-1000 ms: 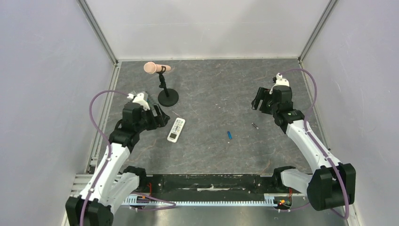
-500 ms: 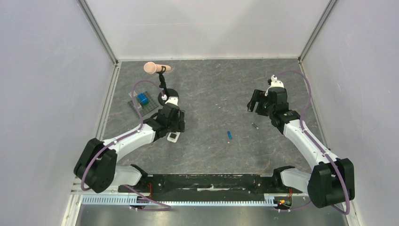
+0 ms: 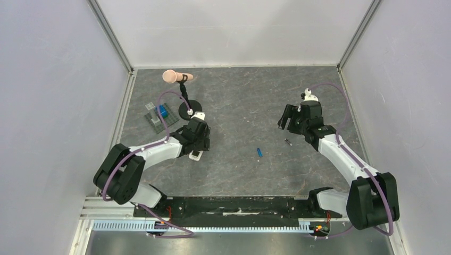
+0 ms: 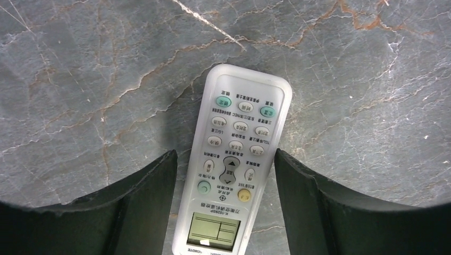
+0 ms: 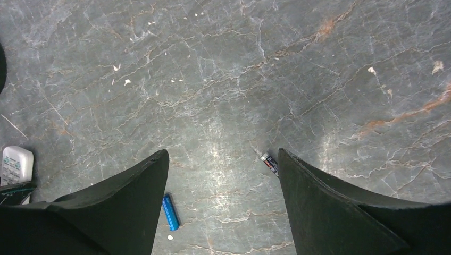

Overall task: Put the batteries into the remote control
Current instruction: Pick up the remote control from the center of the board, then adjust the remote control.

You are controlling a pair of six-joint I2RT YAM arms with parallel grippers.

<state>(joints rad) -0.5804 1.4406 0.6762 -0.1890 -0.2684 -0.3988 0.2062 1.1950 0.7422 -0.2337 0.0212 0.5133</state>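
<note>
Grey marble-veined tabletop [image 3: 239,106] with rust and white streaks fills the floor of a cell with pale matte walls and metal corner rails. Left of centre in the overhead view, the left gripper [image 4: 225,175] hangs over the remote control [image 4: 234,159], a slim white plastic slab with rounded corners, rows of small oval buttons and a pale greenish screen at its near end. Its dark curved fingers [image 4: 143,191] stand spread on either side of the remote, close to its long edges; contact cannot be told. Right of centre, the right gripper [image 5: 223,175] is held above bare stone, jaws wide and holding nothing. Between them lie the batteries, two small cylinders: the blue battery [image 5: 170,211] at lower middle of the right wrist view, the dark battery [image 5: 269,163] just beside the right finger. Open stone lies between both arms. At upper left stand a pink microphone [image 3: 175,76] on a black stand and a blue toy brick [image 3: 161,111] on a grey plate.
</note>
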